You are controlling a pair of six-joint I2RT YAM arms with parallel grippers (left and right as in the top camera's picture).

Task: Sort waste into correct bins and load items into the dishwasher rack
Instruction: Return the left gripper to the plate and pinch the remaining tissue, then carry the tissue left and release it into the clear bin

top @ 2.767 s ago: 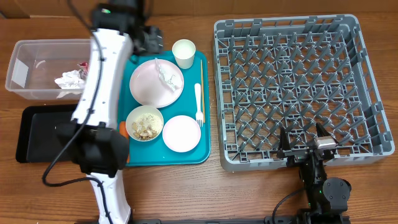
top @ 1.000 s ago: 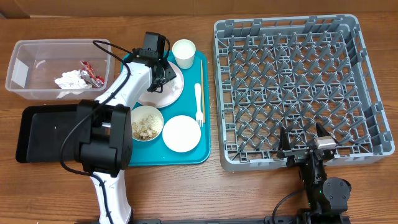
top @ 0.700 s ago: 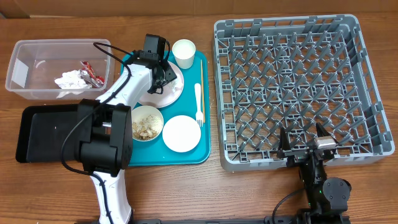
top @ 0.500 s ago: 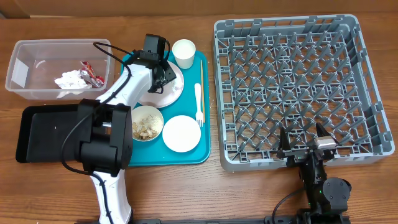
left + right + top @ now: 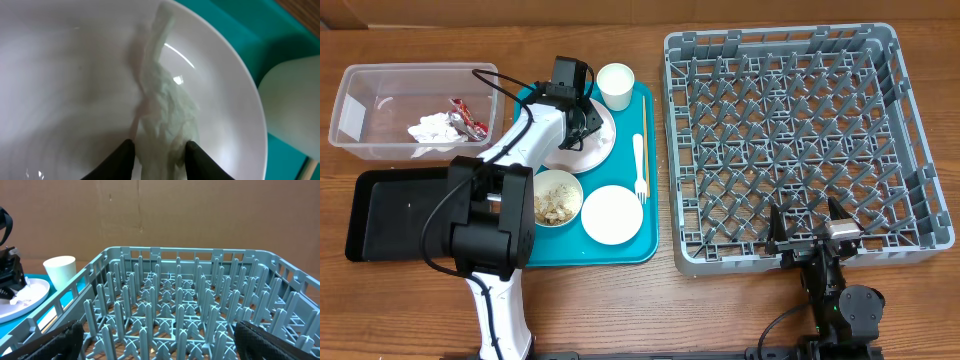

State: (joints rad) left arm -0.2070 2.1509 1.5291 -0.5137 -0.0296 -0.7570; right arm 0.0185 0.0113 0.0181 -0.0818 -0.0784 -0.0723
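Two black fingers of the left gripper pinch the crumpled napkin at the wrist view's bottom edge. So thin a bite could let it slip back onto the plate. Lower right overhead, the right gripper gapes empty.

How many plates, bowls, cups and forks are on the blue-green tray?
Plates: 2, big and small
Bowls: 1
Cups: 1
Forks: 1
Total: 5

Overhead looks down; both wrist views share the plate.
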